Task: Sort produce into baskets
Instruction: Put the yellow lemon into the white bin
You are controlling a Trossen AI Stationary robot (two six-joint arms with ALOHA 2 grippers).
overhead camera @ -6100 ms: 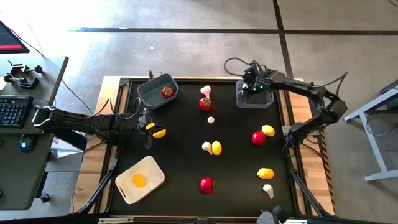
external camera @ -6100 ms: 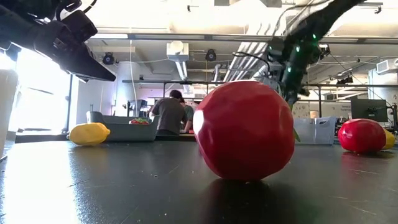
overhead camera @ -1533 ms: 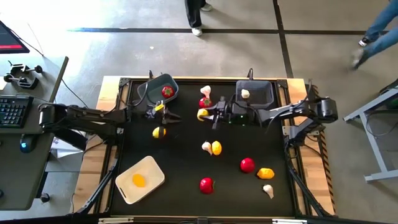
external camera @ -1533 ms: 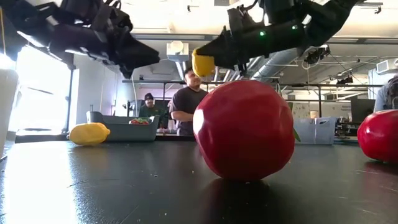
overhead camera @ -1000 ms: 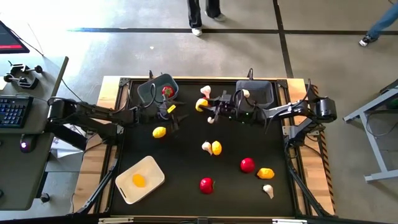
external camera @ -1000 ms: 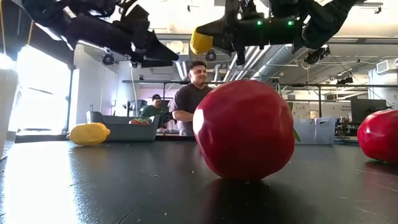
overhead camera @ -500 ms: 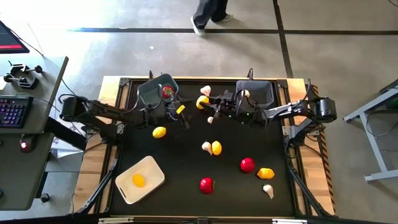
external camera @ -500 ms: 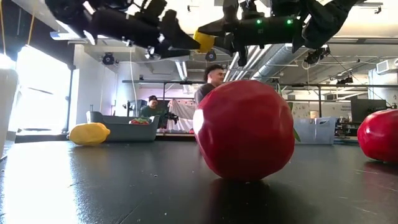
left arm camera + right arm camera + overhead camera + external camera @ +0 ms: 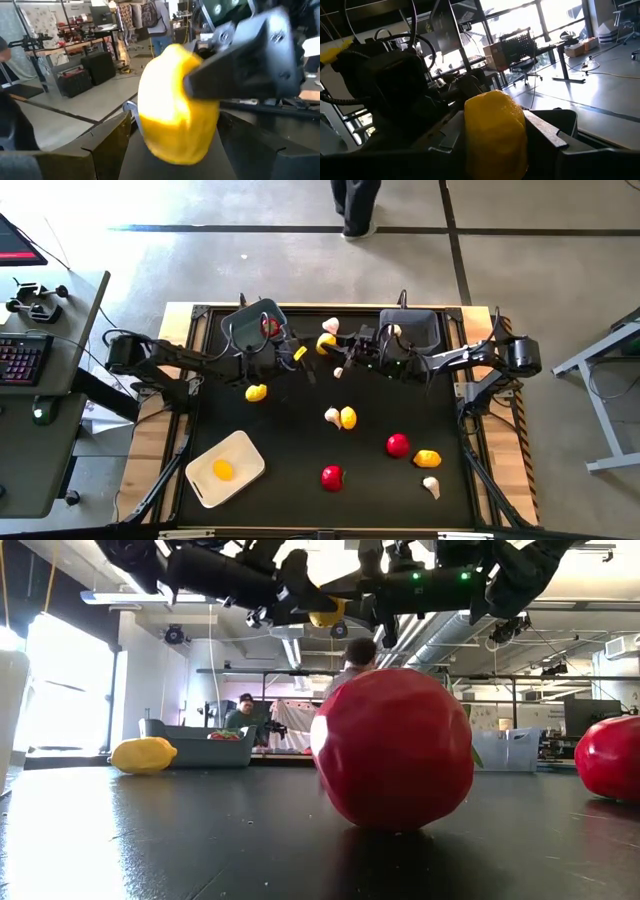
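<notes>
The right pincer (image 9: 330, 346) hangs above the black table (image 9: 300, 440), its fingers part closed on a yellow lemon (image 9: 325, 341), which it holds in the air. The left pincer (image 9: 307, 361) faces it from the other side, just beside the lemon. Its jaws are spread wide to either side of the fruit, and no grip by it shows. Just below the two pincers a small garlic bulb (image 9: 339, 372) lies on the table, and another garlic bulb (image 9: 331, 326) lies just beyond the held lemon. On the left pincer's side, near its arm, stands the rounded grey-blue bin (image 9: 240, 325) with one red tomato (image 9: 268, 326) inside, and a second lemon (image 9: 256, 392) lies on the table close by. Behind the right pincer, along its arm, stands the darker rectangular bin (image 9: 420, 325) with a garlic bulb (image 9: 394, 331) in it. Farther off, toward the middle of the table, a garlic bulb (image 9: 331, 416) and a lemon (image 9: 348, 418) lie touching. Well apart from both pincers lie a tomato (image 9: 398, 445), a lemon (image 9: 427, 458), a garlic bulb (image 9: 431, 485) and another tomato (image 9: 332, 477). Farthest from the pincers, on the left arm's side, the pale cream tray (image 9: 240, 452) holds one lemon (image 9: 223, 471). Beyond the table, a person's legs (image 9: 355, 205) show on the floor.
</notes>
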